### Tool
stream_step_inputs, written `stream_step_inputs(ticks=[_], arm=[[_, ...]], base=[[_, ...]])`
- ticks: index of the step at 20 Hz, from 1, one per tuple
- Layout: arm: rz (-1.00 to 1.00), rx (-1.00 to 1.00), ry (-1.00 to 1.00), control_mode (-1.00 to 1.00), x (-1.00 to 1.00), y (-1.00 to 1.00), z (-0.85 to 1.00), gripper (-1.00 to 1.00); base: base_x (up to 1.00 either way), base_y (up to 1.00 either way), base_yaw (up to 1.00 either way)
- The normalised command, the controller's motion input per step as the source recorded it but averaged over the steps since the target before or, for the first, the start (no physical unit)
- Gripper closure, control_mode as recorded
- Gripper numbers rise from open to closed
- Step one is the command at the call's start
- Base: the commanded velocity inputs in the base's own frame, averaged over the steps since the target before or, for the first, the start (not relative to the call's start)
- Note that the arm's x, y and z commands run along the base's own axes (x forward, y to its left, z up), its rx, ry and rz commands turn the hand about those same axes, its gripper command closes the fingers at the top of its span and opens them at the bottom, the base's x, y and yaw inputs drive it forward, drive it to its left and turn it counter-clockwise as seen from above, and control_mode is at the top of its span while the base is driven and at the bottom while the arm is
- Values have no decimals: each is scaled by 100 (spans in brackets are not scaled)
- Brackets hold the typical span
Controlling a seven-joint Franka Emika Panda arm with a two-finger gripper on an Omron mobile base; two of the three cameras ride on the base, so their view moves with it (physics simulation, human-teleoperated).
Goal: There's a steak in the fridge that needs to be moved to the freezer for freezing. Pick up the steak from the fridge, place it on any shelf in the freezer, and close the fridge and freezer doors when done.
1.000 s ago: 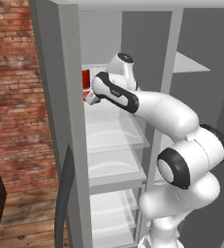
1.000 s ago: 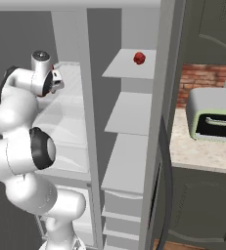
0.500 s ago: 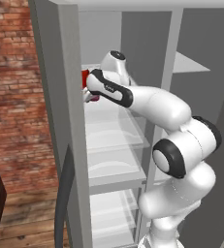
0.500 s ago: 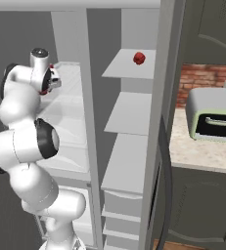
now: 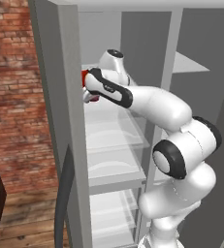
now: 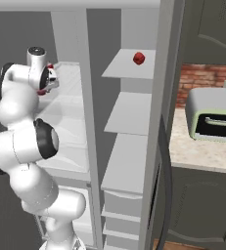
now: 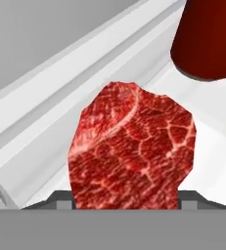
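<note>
The steak (image 7: 133, 151), a marbled dark red slab with a lumpy edge, is seen at the centre and lower middle of the hand view. Its lower edge runs down between the two small dark finger tips (image 7: 190, 196) at the bottom of that frame, so the jaws are taken to be clenched on it from either side. Beneath it lies a pale, clear shelf of the fridge (image 5: 114, 145), with a ribbed white band running diagonally from the lower left to the upper middle of the hand view. A dark red upright can (image 7: 210, 39) is found at the upper right of the same view, apart from the steak.

In the left base view, the gripper (image 5: 88, 90) is placed at the upper middle left of the frame, just behind the edge of the open grey fridge door (image 5: 53, 111); a small patch of red is seen at it. The white arm is bent up from the lower right of that frame.

In the right base view, the gripper (image 6: 50, 82) is seen at the upper left, inside the wide section. The freezer (image 6: 129, 141) takes the middle of the frame, and on its top grey shelf (image 6: 124, 68) a small rounded red lump (image 6: 139, 58) is set. At the right, a pale green toaster oven (image 6: 213, 114) is placed on a speckled counter (image 6: 192, 151).
</note>
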Motion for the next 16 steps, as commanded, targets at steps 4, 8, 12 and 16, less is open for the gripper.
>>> stream_step_inputs(ticks=[4, 8, 12, 16], arm=[[0, 0, -6, -100, -100, -39, -18, 100], [-1, 0, 0, -100, -96, -66, -4, 100], [0, 2, 3, -100, -100, -47, 20, 100], [0, 0, 0, -100, -100, -34, 39, 100]], base=[[0, 0, 0], [0, 0, 0], [0, 0, 0], [0, 0, 0]])
